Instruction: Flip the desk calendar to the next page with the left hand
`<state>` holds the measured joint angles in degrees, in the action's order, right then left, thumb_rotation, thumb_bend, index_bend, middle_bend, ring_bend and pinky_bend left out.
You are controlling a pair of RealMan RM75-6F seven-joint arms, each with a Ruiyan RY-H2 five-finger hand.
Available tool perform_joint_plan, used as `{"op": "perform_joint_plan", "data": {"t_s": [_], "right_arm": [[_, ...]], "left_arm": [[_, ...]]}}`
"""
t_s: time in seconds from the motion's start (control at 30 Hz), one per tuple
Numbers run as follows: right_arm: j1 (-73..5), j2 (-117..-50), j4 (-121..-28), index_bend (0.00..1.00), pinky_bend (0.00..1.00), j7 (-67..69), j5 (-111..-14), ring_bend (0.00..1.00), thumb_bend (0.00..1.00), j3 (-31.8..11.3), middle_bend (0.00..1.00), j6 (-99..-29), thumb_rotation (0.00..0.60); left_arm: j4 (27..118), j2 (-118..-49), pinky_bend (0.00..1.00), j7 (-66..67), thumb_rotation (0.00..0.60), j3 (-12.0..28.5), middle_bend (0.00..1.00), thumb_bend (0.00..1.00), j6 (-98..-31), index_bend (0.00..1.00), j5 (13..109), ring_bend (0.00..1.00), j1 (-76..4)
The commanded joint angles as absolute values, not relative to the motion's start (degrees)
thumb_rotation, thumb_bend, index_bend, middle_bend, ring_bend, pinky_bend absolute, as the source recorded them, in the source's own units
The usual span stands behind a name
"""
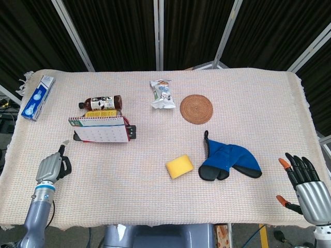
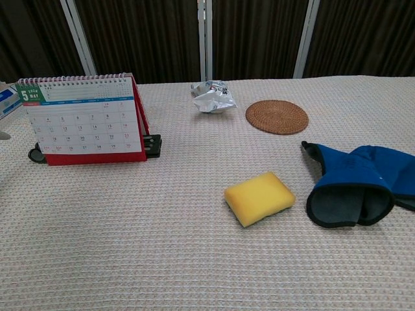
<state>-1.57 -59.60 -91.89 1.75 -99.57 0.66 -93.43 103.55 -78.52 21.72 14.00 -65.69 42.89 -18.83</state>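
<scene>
Approaching the desk calendar (image 1: 100, 129), the left hand (image 1: 53, 166) hovers at its seven o'clock, fingers curled with one pointing, holding nothing. The calendar stands upright on the bench (image 1: 155, 206), showing May. Next: reach up and catch the top page's edge.

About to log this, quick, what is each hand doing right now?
Left hand: fingers curled in, one pointing out, holding nothing.
Right hand: open, fingers spread, holding nothing.
</scene>
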Motion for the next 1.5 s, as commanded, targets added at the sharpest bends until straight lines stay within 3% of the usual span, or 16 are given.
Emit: {"op": "perform_joint_plan", "data": {"t_s": [0.03,0.9,1.5], "right_arm": [[-1.60,-59.56,-91.86,0.00,0.00,1.88,-99.51,0.00,0.04,0.63,0.00,-93.39,0.600],[-1.92,-59.41,-91.55,0.00,0.00,3.17,-98.74,0.00,0.04,0.50,0.00,-92.62,0.600],[-1.75,-59.42,-91.61,0.00,0.00,2.98,-98.91,0.00,0.03,0.63,0.00,-92.89,0.600]], "left_arm": [[101.10,-80.59,0.61,22.95,0.600,14.46,0.65,0.80,-64.15,0.00,39.63,0.66,-21.01],[93.57,-86.55,0.61,26.91,0.600,15.47,0.65,0.80,-61.96,0.00,32.15,0.66,-29.56],[105.03,-83.45,0.61,26.09,0.600,14.13,0.65,0.80,-68.25,0.00,43.06,0.66,-30.12]]}}
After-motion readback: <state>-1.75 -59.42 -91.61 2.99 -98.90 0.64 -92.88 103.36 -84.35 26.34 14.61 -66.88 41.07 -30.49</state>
